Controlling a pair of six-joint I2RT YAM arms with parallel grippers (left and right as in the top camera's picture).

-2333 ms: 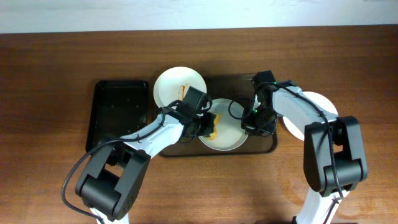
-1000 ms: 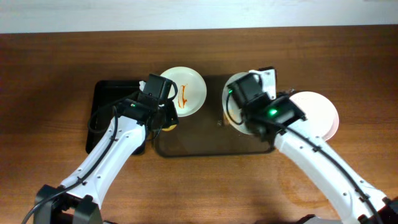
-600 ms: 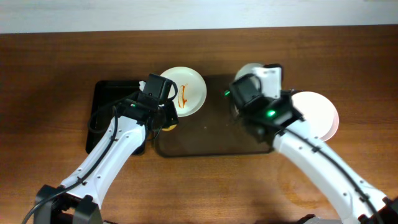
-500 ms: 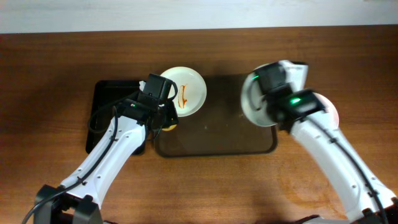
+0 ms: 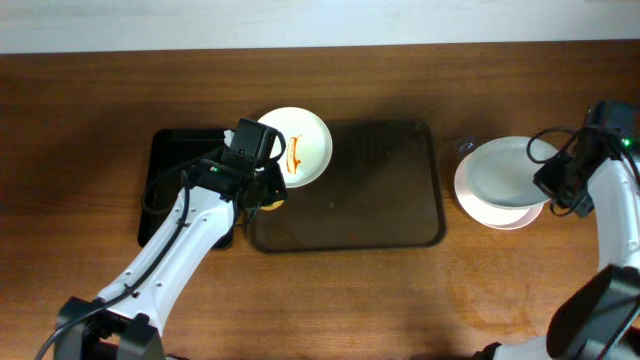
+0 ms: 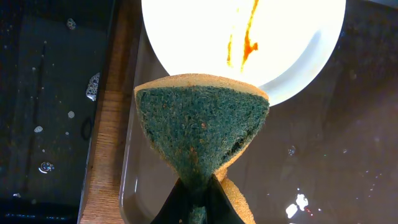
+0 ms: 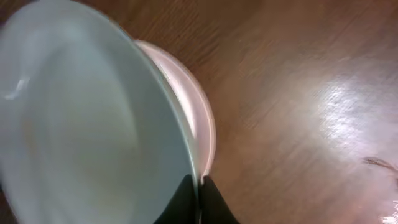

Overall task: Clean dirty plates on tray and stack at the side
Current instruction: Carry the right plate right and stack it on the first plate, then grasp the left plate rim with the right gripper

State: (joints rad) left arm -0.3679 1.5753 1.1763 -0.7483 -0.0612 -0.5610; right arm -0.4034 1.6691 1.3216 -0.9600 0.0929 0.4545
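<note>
A dirty plate (image 5: 300,143) with an orange-red smear sits on the dark brown tray's (image 5: 380,215) far left corner; it also shows in the left wrist view (image 6: 205,37). My left gripper (image 5: 262,190) is shut on a green and yellow sponge (image 6: 202,127) and holds it just in front of that plate. My right gripper (image 5: 553,188) is shut on the rim of a clean pale plate (image 5: 500,175), also in the right wrist view (image 7: 81,124), held over a white plate (image 7: 196,115) on the table right of the tray.
A smaller black tray (image 5: 185,175) lies left of the brown tray, with wet drops in it (image 6: 50,93). The wood table (image 5: 330,300) runs along the front, and the brown tray's middle holds only a few drops.
My right gripper has lifted the wiped plate off the tray and carried it right, over the plate at the side. My left gripper drew back left with the sponge, then stayed still.
</note>
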